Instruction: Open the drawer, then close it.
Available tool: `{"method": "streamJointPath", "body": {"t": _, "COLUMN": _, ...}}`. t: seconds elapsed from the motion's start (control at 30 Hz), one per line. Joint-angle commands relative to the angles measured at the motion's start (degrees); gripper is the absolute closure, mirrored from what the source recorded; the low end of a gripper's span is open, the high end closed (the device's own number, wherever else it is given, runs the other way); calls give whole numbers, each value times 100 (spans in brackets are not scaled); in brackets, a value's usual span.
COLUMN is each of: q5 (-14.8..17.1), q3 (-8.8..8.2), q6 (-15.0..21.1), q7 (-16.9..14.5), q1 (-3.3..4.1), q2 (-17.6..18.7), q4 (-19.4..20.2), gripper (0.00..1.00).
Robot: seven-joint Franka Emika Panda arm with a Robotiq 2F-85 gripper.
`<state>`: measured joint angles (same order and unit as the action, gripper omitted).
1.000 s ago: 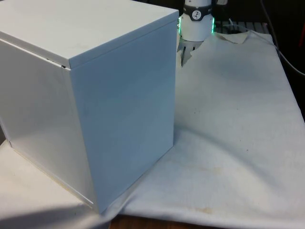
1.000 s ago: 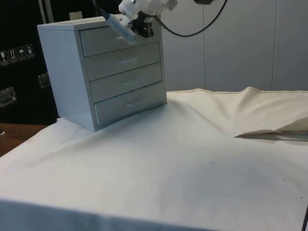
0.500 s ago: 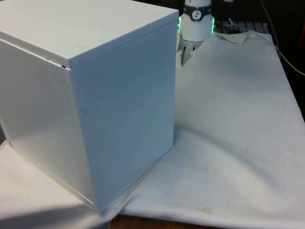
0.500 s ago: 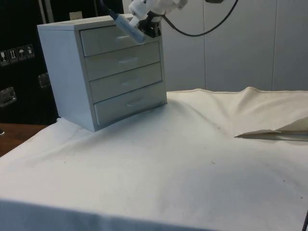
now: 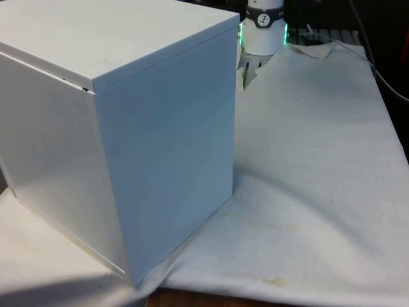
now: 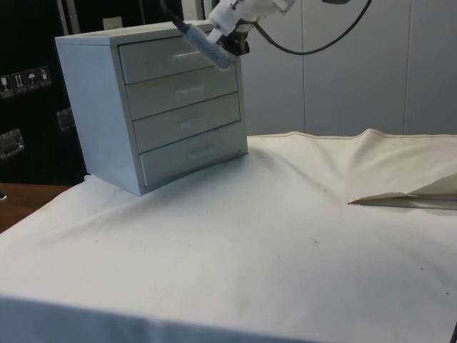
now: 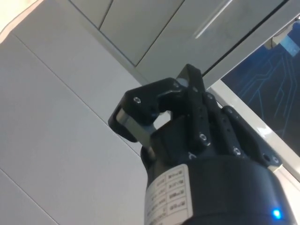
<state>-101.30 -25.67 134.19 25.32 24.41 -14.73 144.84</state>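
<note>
A white chest of drawers (image 6: 93, 107) stands on the cloth with four drawer fronts stacked; all sit flush. In the front view the chest (image 5: 128, 128) turns its plain back and side to the camera. My gripper (image 6: 234, 47) hangs in front of the top drawer (image 6: 171, 58), at that drawer's end near the chest's corner, tilted towards it. The wrist view has the gripper (image 7: 161, 103) close before flat white drawer panels (image 7: 70, 140), with a slim handle (image 7: 211, 21) on one of them. Nothing is seen held.
The white cloth (image 6: 250, 243) covers the table, with a raised fold (image 6: 403, 199) at the side view's right. A black cable (image 6: 307, 44) loops from the arm. The chest fills the front view's left; open cloth (image 5: 319, 160) lies at its right.
The gripper has slid along the top drawer's front towards the chest's corner, away from the drawer's middle. The drawers have not moved.
</note>
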Motion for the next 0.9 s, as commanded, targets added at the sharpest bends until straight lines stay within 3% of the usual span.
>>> {"method": "streamJointPath", "body": {"t": 0.0, "q5": -69, "q3": 46, "q6": -86, "q7": 63, "q1": 6, "q2": -80, "q4": 63, "gripper": 100}}
{"method": "streamJointPath", "body": {"t": 0.27, "q5": -40, "q3": 344, "q6": -441, "q7": 229, "q1": 11, "q2": -407, "q4": 418, "gripper": 100}}
{"method": "streamJointPath", "body": {"t": 0.6, "q5": -29, "q3": 378, "q6": -493, "q7": 235, "q1": -6, "q2": -424, "q4": 447, "gripper": 99}}
{"method": "streamJointPath", "body": {"t": 0.7, "q5": -23, "q3": 378, "q6": -487, "q7": 229, "q1": -6, "q2": -413, "q4": 435, "gripper": 83}}
{"method": "streamJointPath", "body": {"t": 0.73, "q5": -23, "q3": 372, "q6": -487, "q7": 229, "q1": -11, "q2": -401, "q4": 430, "gripper": 71}}
{"method": "streamJointPath", "body": {"t": 0.87, "q5": -23, "q3": 372, "q6": -487, "q7": 223, "q1": -11, "q2": -395, "q4": 424, "gripper": 51}}
